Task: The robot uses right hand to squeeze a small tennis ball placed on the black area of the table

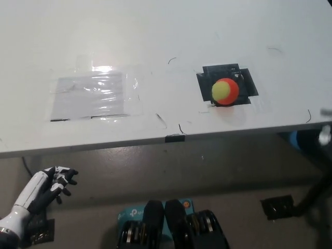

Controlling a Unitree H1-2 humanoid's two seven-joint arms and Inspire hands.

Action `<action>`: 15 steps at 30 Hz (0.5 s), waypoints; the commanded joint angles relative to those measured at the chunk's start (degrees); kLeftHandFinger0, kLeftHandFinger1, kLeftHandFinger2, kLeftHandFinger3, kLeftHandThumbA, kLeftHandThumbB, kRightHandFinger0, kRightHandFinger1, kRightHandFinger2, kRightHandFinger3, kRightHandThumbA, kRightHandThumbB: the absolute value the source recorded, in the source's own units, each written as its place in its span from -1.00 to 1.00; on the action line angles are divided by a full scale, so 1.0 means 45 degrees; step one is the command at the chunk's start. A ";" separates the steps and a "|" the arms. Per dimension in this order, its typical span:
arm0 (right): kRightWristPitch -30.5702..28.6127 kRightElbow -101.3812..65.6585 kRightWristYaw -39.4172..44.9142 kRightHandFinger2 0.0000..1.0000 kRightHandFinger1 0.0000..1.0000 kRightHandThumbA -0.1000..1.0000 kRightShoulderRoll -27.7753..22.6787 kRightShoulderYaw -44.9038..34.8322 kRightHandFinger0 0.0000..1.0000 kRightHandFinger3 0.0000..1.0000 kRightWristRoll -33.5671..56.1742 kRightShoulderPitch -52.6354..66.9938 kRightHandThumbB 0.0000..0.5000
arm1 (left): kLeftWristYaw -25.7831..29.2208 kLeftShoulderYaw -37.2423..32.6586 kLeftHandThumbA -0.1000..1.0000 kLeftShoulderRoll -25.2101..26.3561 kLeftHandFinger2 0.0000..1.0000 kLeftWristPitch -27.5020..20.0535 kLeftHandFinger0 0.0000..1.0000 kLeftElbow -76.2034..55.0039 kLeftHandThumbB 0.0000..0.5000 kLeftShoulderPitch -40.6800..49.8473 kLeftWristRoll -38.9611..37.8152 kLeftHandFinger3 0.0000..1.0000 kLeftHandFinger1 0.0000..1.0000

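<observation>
Tennis ball (225,92), yellow and orange: sits on black area (244,78) of white table (155,41), right of centre. Right hand: blurred, at the right edge; state indeterminate. Left hand (52,184): below table edge, lower left, empty, fingers loosely curled.

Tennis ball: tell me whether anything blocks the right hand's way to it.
Nothing visible does. The tennis ball sits alone on the black area near the table's front edge, with bare tabletop around it. The right hand is blurred at the right edge of the view, to the right of the ball. The left hand rests below the table edge.
</observation>
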 commanded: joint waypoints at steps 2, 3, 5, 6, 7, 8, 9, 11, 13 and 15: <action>0.0488 -0.0900 0.0606 -0.28 -0.69 -1.00 -0.0780 0.0398 -0.90 0.05 -0.0323 -0.2033 -0.07 | -0.0138 0.0096 0.76 0.0041 0.05 -0.0259 -0.32 -0.0343 -0.71 -0.0133 0.0060 0.27 -0.16; 0.0639 -0.0714 0.0602 -0.38 -0.93 -1.00 -0.0768 0.0413 -1.00 -0.04 -0.0208 -0.2657 -0.01 | -0.0162 0.0092 0.77 0.0022 0.08 -0.0354 -0.32 -0.0275 -0.70 -0.0170 0.0028 0.26 -0.15; 0.0767 -0.0428 0.0604 -0.39 -1.00 -0.95 -0.0739 0.0492 -1.00 -0.11 -0.0141 -0.3233 0.03 | -0.0135 0.0102 0.79 -0.0002 0.06 -0.0348 -0.34 -0.0265 -0.61 -0.0179 0.0062 0.24 -0.16; 0.0817 -0.0412 0.0607 -0.40 -1.00 -0.93 -0.0731 0.0507 -1.00 -0.11 -0.0143 -0.3308 0.03 | -0.0130 0.0107 0.80 0.0004 0.05 -0.0364 -0.35 -0.0273 -0.61 -0.0175 0.0080 0.23 -0.17; 0.1484 -0.0524 0.0755 -0.01 -0.74 -0.95 -0.0694 0.0815 -0.86 0.01 -0.0404 -0.3687 0.03 | -0.0126 0.0086 0.83 0.0027 0.02 -0.0324 -0.35 -0.0303 -0.58 -0.0169 0.0153 0.21 -0.18; 0.1574 -0.0449 0.0827 0.00 -0.75 -0.97 -0.0697 0.0926 -0.89 0.02 -0.0448 -0.3807 0.04 | -0.0129 0.0079 0.83 0.0034 0.02 -0.0409 -0.35 -0.0275 -0.58 -0.0173 0.0166 0.21 -0.18; 0.1616 -0.0479 0.0829 0.00 -0.76 -0.97 -0.0712 0.0942 -0.91 0.02 -0.0433 -0.3805 0.04 | -0.0138 0.0079 0.83 0.0041 0.02 -0.0415 -0.35 -0.0305 -0.58 -0.0173 0.0176 0.21 -0.18; 0.1911 0.0010 0.1653 0.02 -0.71 -0.98 -0.1053 0.1741 -0.94 0.19 -0.0669 -0.4172 0.18 | -0.0148 0.0053 0.85 0.0054 0.00 -0.0350 -0.39 -0.0332 -0.56 -0.0241 0.0239 0.18 -0.20; 0.2142 0.0412 0.2420 0.33 -0.25 -0.96 -0.1481 0.2552 -0.54 0.38 -0.0918 -0.4441 0.28 | -0.0162 0.0055 0.85 0.0052 0.00 -0.0384 -0.38 -0.0314 -0.60 -0.0251 0.0242 0.18 -0.19; 0.2328 0.0602 0.2823 0.69 0.36 -0.84 -0.1730 0.3052 0.01 0.56 -0.0959 -0.4626 0.32 | -0.0152 0.0135 0.84 0.0018 -0.01 -0.0097 -0.37 -0.0419 -0.54 -0.0250 0.0174 0.17 -0.19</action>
